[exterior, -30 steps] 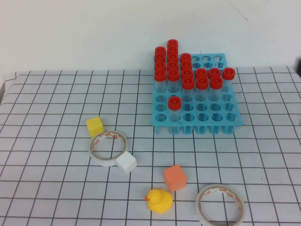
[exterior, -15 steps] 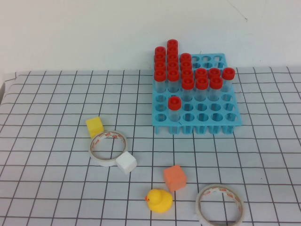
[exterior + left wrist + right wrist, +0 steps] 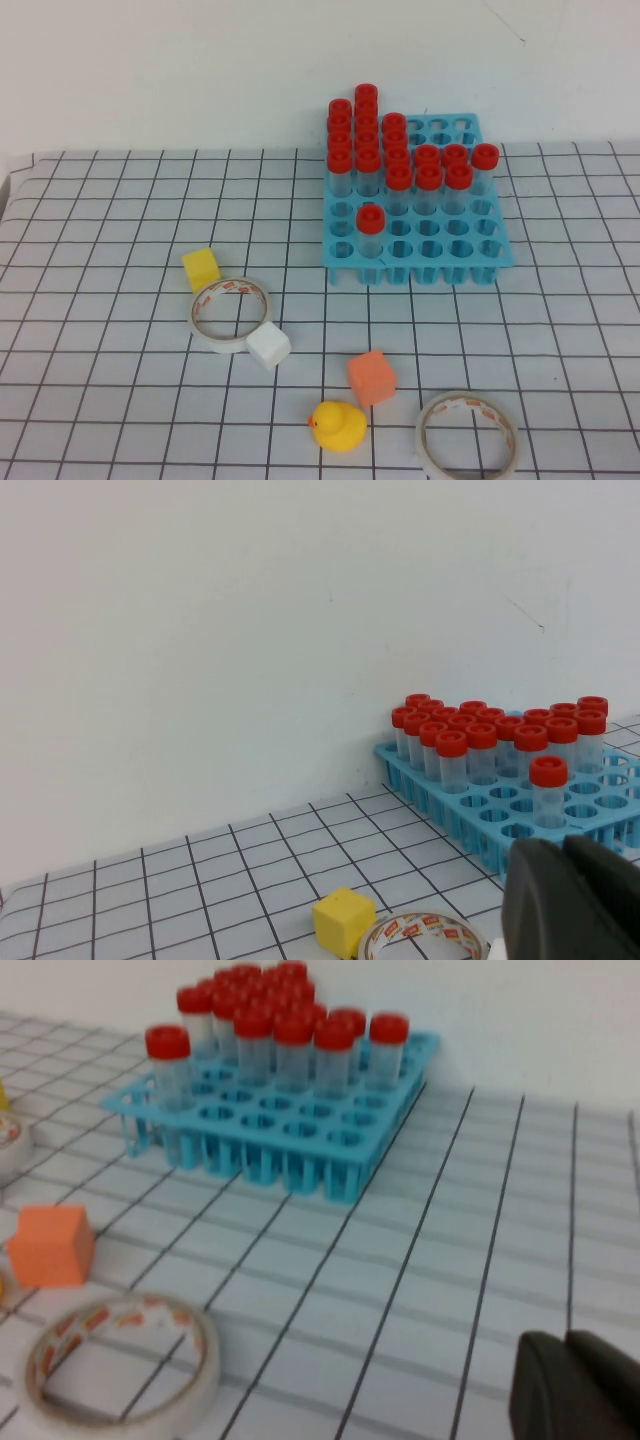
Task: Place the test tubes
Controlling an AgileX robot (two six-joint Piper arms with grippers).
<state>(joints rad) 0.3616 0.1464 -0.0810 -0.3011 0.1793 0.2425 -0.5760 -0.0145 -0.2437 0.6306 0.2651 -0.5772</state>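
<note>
Risk is a clipped cap: the test tubes [image 3: 400,165] stand crowded in the blue rack [image 3: 420,262] at the far side of the worktop [image 3: 100,200]; left gripper [image 3: 567,890] and right gripper [image 3: 572,1385], both fully closed and empty, wait nearside; tape rolls [image 3: 232,313], cubes [image 3: 372,377] and duck [image 3: 338,427] lie between.

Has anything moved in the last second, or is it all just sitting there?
A dark shape at the right edge, probably the right arm, left the overhead view. The rack, tubes, blocks, duck and tape rolls stayed put. The left gripper and right gripper hang shut and empty, outside that view.
</note>
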